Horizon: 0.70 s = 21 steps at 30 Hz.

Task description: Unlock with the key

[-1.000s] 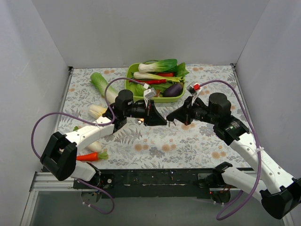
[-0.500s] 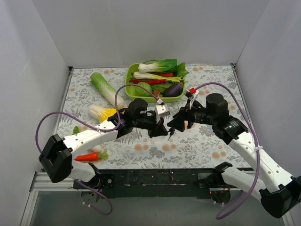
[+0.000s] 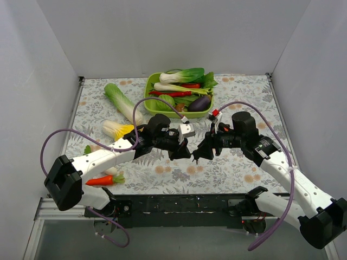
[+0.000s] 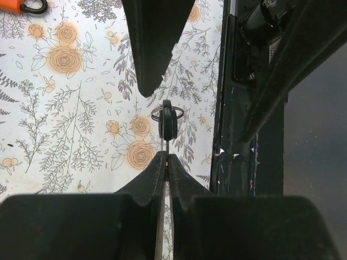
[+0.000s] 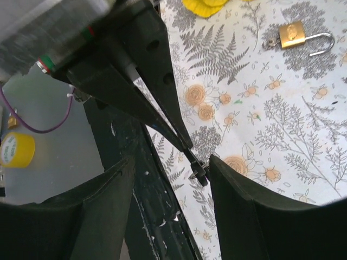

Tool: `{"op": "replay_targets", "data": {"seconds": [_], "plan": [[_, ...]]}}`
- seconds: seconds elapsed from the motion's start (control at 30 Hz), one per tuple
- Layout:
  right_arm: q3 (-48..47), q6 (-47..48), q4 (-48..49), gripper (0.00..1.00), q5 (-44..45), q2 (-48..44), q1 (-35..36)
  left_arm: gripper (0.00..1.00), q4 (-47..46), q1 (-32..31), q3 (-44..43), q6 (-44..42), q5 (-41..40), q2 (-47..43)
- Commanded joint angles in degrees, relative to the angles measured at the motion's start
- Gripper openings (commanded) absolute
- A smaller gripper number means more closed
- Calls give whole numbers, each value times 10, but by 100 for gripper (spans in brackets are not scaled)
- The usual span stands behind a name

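The key (image 4: pixel 167 122) has a black head with a small ring and a thin silver blade. My left gripper (image 4: pixel 166 157) is shut on the blade, with the head sticking out past the fingertips. In the top view the left gripper (image 3: pixel 186 154) and right gripper (image 3: pixel 198 155) meet tip to tip above the cloth near the table's front edge. My right gripper (image 5: pixel 171 162) stands open, its right finger touching or just beside the key's head (image 5: pixel 199 174). A brass padlock (image 5: pixel 293 34) lies on the cloth beyond, its shackle open.
An orange padlock (image 4: pixel 27 5) lies farther back on the floral cloth. A green basket (image 3: pixel 150 81) of vegetables stands at the back. A cabbage (image 3: pixel 122 100), a yellow-white vegetable (image 3: pixel 116 129) and a carrot (image 3: pixel 103 179) lie at the left. The black front rail (image 3: pixel 179 203) runs just below the grippers.
Both grippers moved together toward the table's near edge. The right gripper, shut a second ago, now stands open beside the key's head. The left gripper stayed shut on the key.
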<state>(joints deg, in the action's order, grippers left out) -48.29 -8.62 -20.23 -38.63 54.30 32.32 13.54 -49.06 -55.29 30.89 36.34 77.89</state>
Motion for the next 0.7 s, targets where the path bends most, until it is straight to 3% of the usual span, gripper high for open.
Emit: {"op": "replay_targets", "data": {"seconds": [0.0, 0.5, 0.67], "plan": [[21, 4, 12, 62, -26, -4, -1, 0, 4, 2, -25, -12, 11, -29], [39, 2, 46, 42, -43, 20, 0, 0, 10, 2, -29, -12, 23, -24], [47, 0, 55, 29, -48, 21, 0, 0, 12, 2, -30, -15, 26, -24]]}}
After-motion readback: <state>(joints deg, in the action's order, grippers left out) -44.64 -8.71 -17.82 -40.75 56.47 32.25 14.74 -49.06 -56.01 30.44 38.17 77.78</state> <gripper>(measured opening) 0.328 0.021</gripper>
